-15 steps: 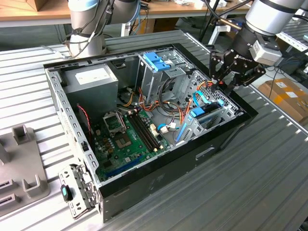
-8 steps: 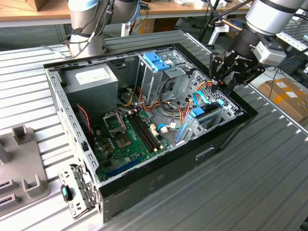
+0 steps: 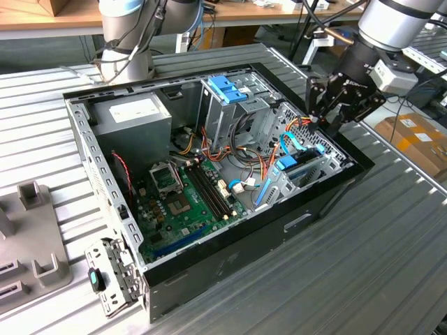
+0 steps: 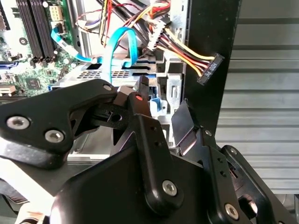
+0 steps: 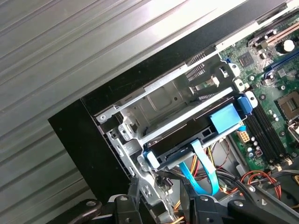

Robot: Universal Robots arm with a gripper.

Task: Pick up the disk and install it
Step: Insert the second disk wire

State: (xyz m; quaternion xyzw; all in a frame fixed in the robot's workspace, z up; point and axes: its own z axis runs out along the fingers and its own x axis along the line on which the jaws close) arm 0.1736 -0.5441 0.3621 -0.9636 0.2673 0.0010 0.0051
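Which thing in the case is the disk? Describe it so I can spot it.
Start at the open computer case, then go to the metal drive cage at the corner under the gripper. The disk sits in its lower slot: dark, flat, with light-blue carrier tabs, unlike the empty bay above.

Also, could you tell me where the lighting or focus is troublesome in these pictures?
In the second wrist view the motherboard is washed out by glare and the gripper is dark and soft; in the first wrist view the table shows bright streaks; the exterior view is evenly lit.
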